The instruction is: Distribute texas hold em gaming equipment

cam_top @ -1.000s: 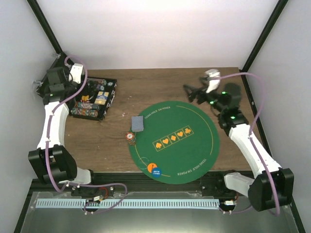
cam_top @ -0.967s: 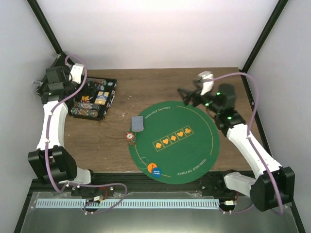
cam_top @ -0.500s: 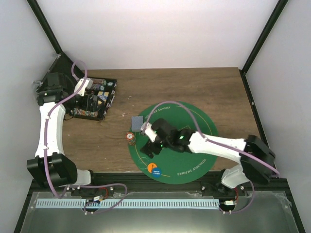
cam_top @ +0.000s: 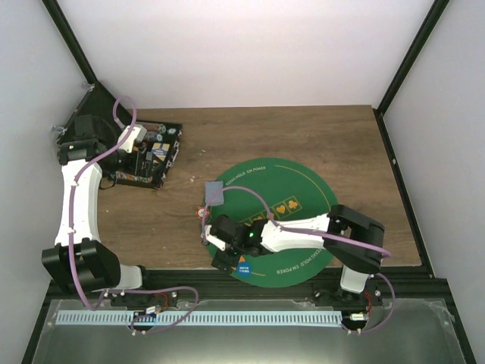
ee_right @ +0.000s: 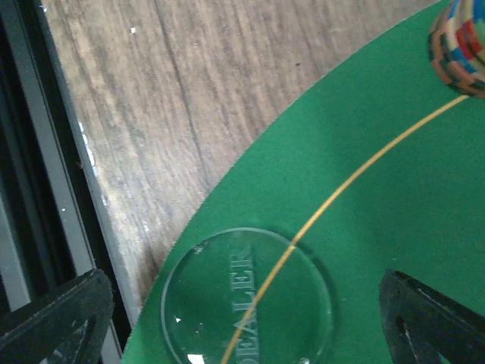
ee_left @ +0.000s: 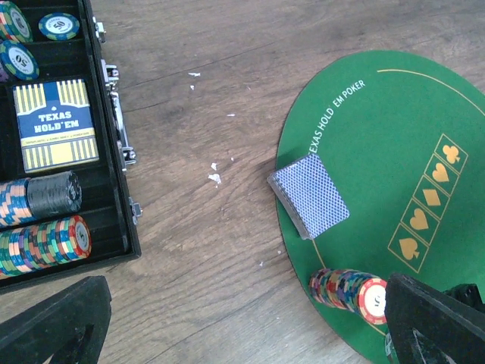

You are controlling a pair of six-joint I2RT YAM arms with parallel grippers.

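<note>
Jaws on both arms are wide apart, neither clamped on anything. Right gripper (ee_right: 242, 326) is low over the near-left rim of the mat (ee_right: 394, 197), one finger (ee_right: 53, 318) either side of the clear dealer button (ee_right: 246, 296). Can't tell if the fingers touch it. Button lies flat on the mat right at its edge, with the gold ring line running under it. Bare table (ee_right: 151, 91) is just left of it, then the black rail (ee_right: 30, 152). Chip stack (ee_right: 464, 45) pokes in at the top right of that view, apart from the button.

Top view: right gripper (cam_top: 220, 246) sits between the chip stack (cam_top: 201, 214) and the blue token (cam_top: 243, 268). Its arm lies across the mat and covers part of the suit marks. Blue token is on the mat's near edge, just beside the fingers. Deck (cam_top: 214, 192) is beyond the stack, at the mat's left rim.

Left gripper (ee_left: 242, 334) is held high by the case (ee_left: 125, 197). Its view:
- Deck (ee_left: 309, 196) is face down, blue back up, mostly on the mat with one corner over the wood.
- Chip stack stands upright just inside the mat edge, red-and-white face up. It is near the deck, not touching.
- Suit marks (ee_left: 428, 197) run in a gold row across the mat's middle.
- Case is open on the left, well apart from the mat.
- In the case: boxed deck (ee_left: 57, 125), two chip rows (ee_left: 38, 243) below it, loose chips (ee_left: 59, 25) above it.
</note>
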